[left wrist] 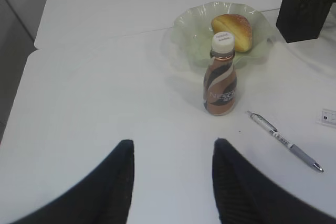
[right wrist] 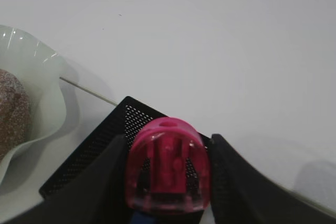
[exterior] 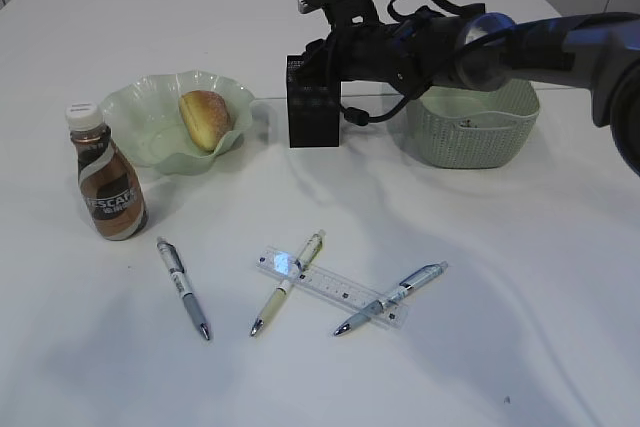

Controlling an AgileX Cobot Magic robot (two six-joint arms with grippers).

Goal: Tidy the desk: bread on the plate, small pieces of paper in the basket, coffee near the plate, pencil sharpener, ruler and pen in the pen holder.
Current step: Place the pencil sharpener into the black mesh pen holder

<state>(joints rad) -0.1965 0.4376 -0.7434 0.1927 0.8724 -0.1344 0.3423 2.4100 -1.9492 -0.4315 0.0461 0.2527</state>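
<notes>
My right gripper (right wrist: pixel 168 137) is shut on a pink pencil sharpener (right wrist: pixel 168 169), holding it right over the open top of the black mesh pen holder (right wrist: pixel 89 156). In the exterior view that gripper (exterior: pixel 325 59) hovers above the holder (exterior: pixel 313 115). The bread (exterior: pixel 205 117) lies in the pale green plate (exterior: pixel 140 107), and the coffee (exterior: pixel 110 187) stands upright just in front of it. The clear ruler (exterior: pixel 335 285) lies flat near the front, with two pens (exterior: pixel 287 282) (exterior: pixel 392 297) lying across it and a third (exterior: pixel 184 287) to their left. My left gripper (left wrist: pixel 173 142) is open over bare desk. Small pieces of paper are out of view.
The sage-green basket (exterior: pixel 475 137) stands right of the pen holder, under my right arm. The left wrist view shows the coffee (left wrist: pixel 220 87), the plate (left wrist: pixel 194 30) with the bread (left wrist: pixel 233 27) and one pen (left wrist: pixel 286 142). The desk's edge lies far left.
</notes>
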